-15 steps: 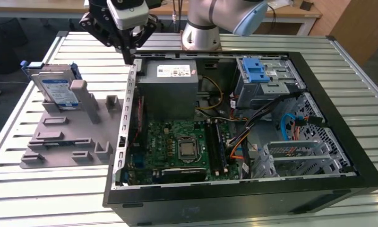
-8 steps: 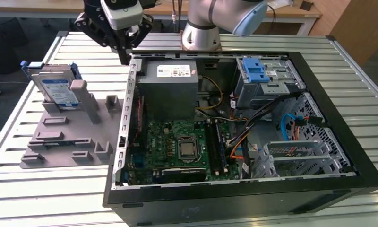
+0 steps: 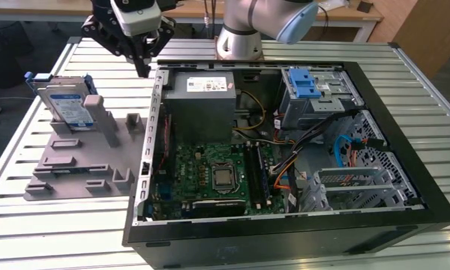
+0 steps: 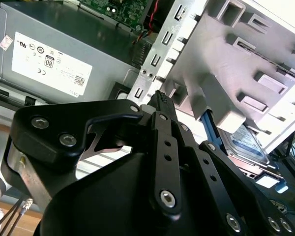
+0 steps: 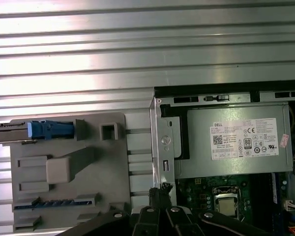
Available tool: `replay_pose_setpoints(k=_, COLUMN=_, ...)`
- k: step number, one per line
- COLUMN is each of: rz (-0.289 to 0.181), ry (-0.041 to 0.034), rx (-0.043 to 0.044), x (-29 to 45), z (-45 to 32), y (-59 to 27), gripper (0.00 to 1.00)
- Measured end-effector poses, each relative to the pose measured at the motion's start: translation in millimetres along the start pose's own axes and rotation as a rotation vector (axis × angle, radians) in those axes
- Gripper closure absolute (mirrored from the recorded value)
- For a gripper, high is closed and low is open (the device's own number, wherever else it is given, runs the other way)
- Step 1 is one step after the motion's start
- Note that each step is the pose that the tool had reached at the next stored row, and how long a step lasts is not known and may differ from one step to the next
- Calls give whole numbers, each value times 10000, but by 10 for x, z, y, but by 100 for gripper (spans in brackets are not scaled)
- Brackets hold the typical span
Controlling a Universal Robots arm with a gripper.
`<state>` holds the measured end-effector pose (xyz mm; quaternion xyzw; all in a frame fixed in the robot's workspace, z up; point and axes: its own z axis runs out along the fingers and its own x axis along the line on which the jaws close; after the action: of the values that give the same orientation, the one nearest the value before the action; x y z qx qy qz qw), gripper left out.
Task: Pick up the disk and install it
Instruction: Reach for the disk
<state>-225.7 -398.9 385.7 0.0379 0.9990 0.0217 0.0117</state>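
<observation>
The disk is a silver drive with a blue-and-white label and blue side rails. It stands leaning in a grey holder at the exterior view's left, outside the computer case. My gripper hangs fingers-down above the case's back corner, to the right of the disk and apart from it. Its fingers are pressed together with nothing between them. The first wrist view has the disk edge-on at the holder's far end, with the gripper over the case wall. In the second wrist view the disk lies beyond the gripper.
The open black computer case lies on a slatted metal table. Inside it are a grey power supply, a motherboard, loose cables, and a silver drive cage with a blue latch at the back right.
</observation>
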Motion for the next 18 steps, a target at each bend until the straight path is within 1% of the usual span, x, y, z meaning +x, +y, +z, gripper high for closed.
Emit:
replay_pose_setpoints(k=2, rz=0, ry=3, rx=1, x=35, z=0, y=-2, gripper=89)
replay_pose_setpoints(k=6, rz=0, ry=11, rx=1, x=138, z=1, y=-4, gripper=89)
replay_pose_setpoints(k=10, rz=2, ry=28, rx=2, x=221, z=3, y=-3, gripper=89)
replay_pose_setpoints(k=18, rz=2, ry=69, rx=4, x=312, z=8, y=-7, gripper=89)
